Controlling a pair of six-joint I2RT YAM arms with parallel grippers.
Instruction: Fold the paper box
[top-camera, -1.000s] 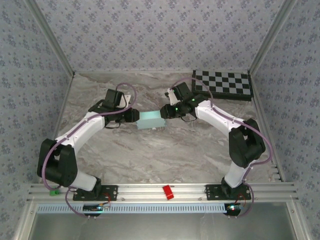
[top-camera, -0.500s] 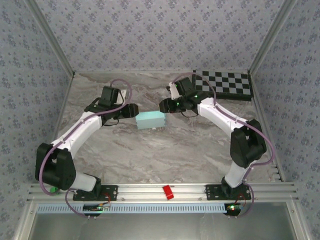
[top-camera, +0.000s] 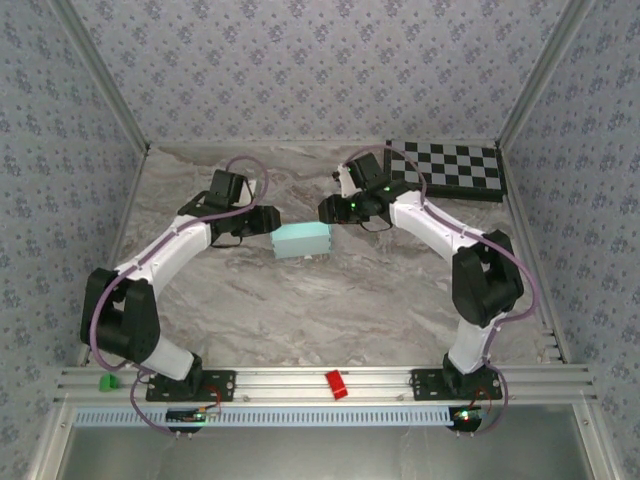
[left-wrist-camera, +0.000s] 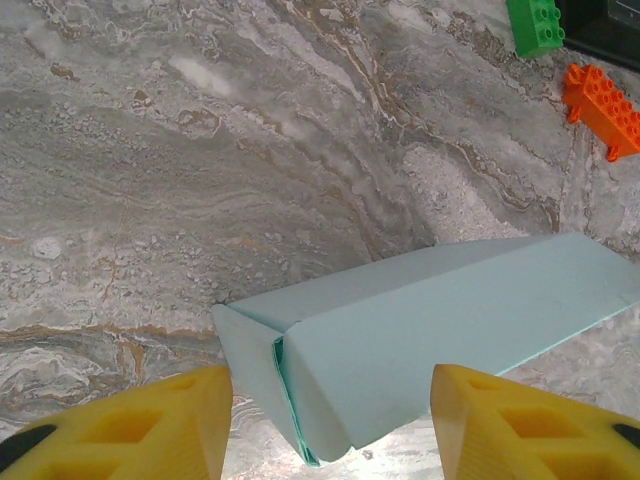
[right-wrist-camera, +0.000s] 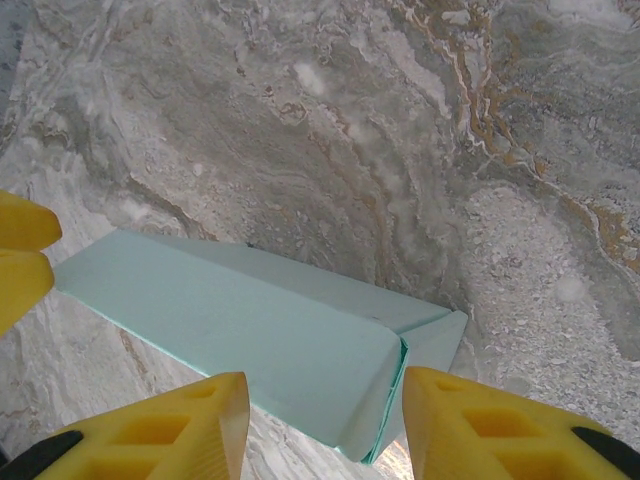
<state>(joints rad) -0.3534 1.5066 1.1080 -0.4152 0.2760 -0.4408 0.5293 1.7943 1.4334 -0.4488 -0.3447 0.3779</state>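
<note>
The paper box (top-camera: 302, 240) is a pale turquoise, closed oblong box lying on the marble table between my two grippers. My left gripper (top-camera: 268, 222) is at its left end and is open. In the left wrist view the box (left-wrist-camera: 440, 335) shows its tucked end flap between the yellow fingers (left-wrist-camera: 150, 425), with a gap on each side of my left gripper (left-wrist-camera: 332, 385). My right gripper (top-camera: 325, 210) hovers at the box's right end, also open. In the right wrist view the box (right-wrist-camera: 240, 335) lies just past my right gripper (right-wrist-camera: 325, 385), untouched.
A black-and-white checkerboard (top-camera: 450, 170) lies at the back right. A green brick (left-wrist-camera: 535, 25) and an orange brick (left-wrist-camera: 605, 105) sit on the table beyond the box. Patterned walls close in the table on three sides.
Both grippers have opened a little and are still at the box's ends. The box has stayed on the table, shifted only slightly.
</note>
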